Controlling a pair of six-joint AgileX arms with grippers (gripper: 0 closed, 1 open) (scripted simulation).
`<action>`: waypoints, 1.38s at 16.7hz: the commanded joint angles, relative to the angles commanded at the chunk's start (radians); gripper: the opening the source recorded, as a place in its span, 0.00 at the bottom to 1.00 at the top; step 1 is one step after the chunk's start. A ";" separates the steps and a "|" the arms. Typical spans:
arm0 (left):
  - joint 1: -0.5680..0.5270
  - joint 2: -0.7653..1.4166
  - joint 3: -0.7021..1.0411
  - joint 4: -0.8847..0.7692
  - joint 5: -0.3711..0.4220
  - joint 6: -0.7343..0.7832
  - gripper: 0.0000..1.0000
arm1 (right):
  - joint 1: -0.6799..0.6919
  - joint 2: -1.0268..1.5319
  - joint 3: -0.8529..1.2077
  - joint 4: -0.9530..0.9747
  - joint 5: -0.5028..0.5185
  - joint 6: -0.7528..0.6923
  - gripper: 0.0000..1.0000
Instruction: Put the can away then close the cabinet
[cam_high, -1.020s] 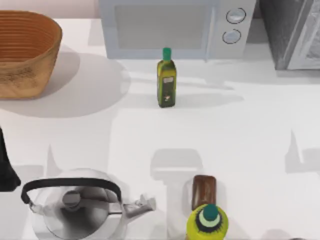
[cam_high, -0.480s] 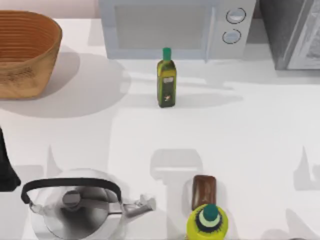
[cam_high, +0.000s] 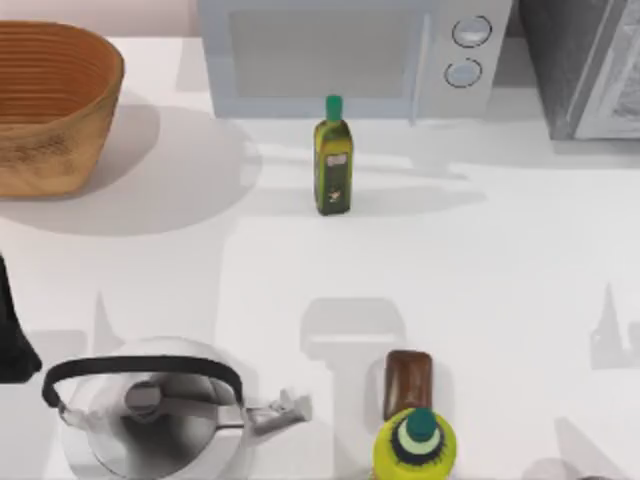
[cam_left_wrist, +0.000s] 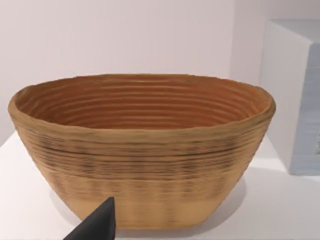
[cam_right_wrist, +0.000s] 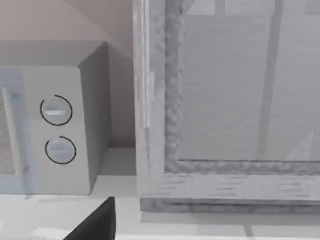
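Observation:
The can is out of view. The cabinet (cam_high: 570, 70) stands at the table's back right corner, a dark grey box partly cut off by the picture's edge. Its pale framed door panel (cam_high: 615, 95) runs at a slant along its right side. In the right wrist view that door panel (cam_right_wrist: 225, 100) is close and faces the camera, with a dark part of my right gripper (cam_right_wrist: 96, 224) low in front of it. My left arm (cam_high: 10, 335) sits parked at the table's left edge, and a dark part of its gripper (cam_left_wrist: 97, 227) points at the basket.
A light grey microwave (cam_high: 340, 55) with two knobs stands at the back, left of the cabinet. A green oil bottle (cam_high: 333, 158) stands in front of it. A woven basket (cam_high: 50, 105) is back left. A kettle (cam_high: 150, 415), a brown block (cam_high: 408, 383) and a yellow bottle (cam_high: 415, 447) line the front edge.
The arm's shadow on the right side of the table has slid right and toward the front edge. The objects on the table have not moved.

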 joint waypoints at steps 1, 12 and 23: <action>0.000 0.000 0.000 0.000 0.000 0.000 1.00 | -0.039 0.053 0.017 0.050 -0.044 0.001 1.00; 0.000 0.000 0.000 0.000 0.000 0.000 1.00 | -0.655 1.036 0.237 0.793 -0.671 0.010 1.00; 0.000 0.000 0.000 0.000 0.000 0.000 1.00 | -0.943 1.439 0.323 1.095 -0.914 0.015 1.00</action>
